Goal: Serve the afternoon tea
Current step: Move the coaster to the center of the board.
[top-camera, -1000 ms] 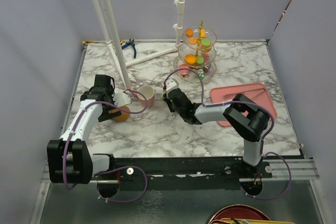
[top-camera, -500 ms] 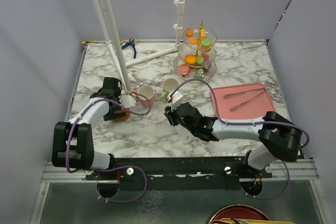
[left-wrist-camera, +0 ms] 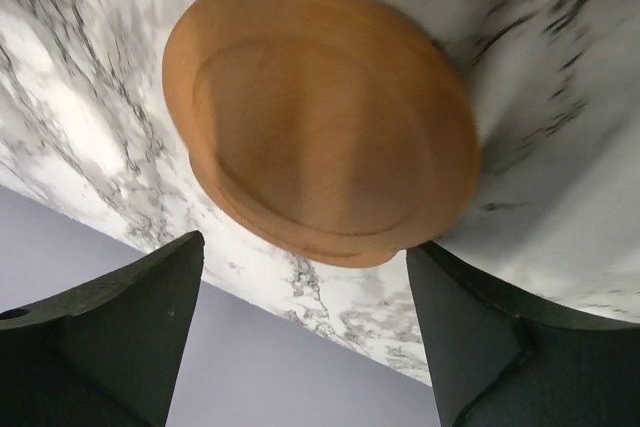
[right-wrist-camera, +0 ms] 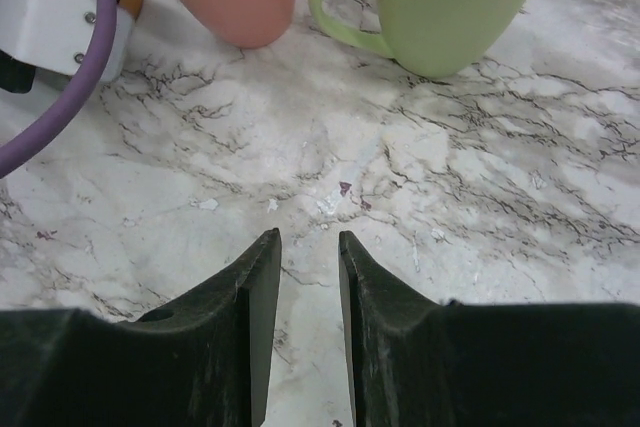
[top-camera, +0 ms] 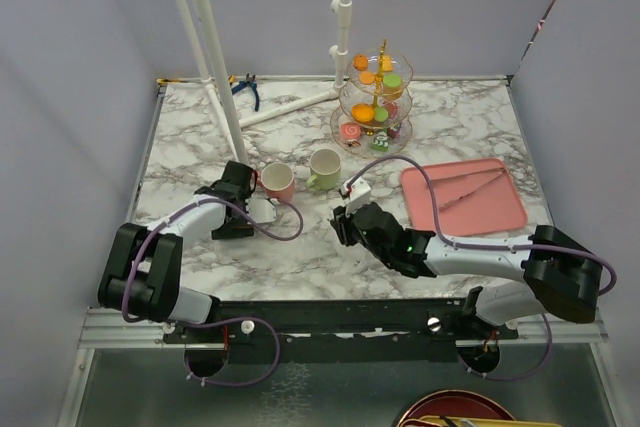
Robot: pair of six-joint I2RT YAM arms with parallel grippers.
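**Afternoon tea set on a marble table (top-camera: 200, 137), seen from above and from both wrists.** The 3-tier glass stand (top-camera: 372, 105) has a gold stem and small orange, green and pink sweets on its tiers. It stands near the middle of the far edge. The pink mug (top-camera: 277, 182) and the pale-green mug (top-camera: 324, 168) stand upright side by side, close but apart, left of the table's centre, nearer the viewer than the stand. The green mug's handle points toward the pink mug.

1 round brown coaster (left-wrist-camera: 320, 117) lies flat on the marble just left of the pink mug; from above, the left gripper (top-camera: 242, 213) covers it. In the left wrist view this gripper's 2 fingers stand wide apart, 1 to each side of the coaster's near rim. Marble shows between 1 finger and the rim; whether the other finger touches cannot be told.

The right gripper (right-wrist-camera: 305, 252) sits low over bare marble on the near side of the 2 mugs, its jaws parted by a narrow slit and holding nothing.

A flat pink tray (top-camera: 505, 212) carrying tongs (top-camera: 468, 187) lies toward the right edge, well apart from the mugs. White pipes (top-camera: 214, 57) rise from the far-left area, and blue-handled pliers (top-camera: 246, 89) lie by the far edge.
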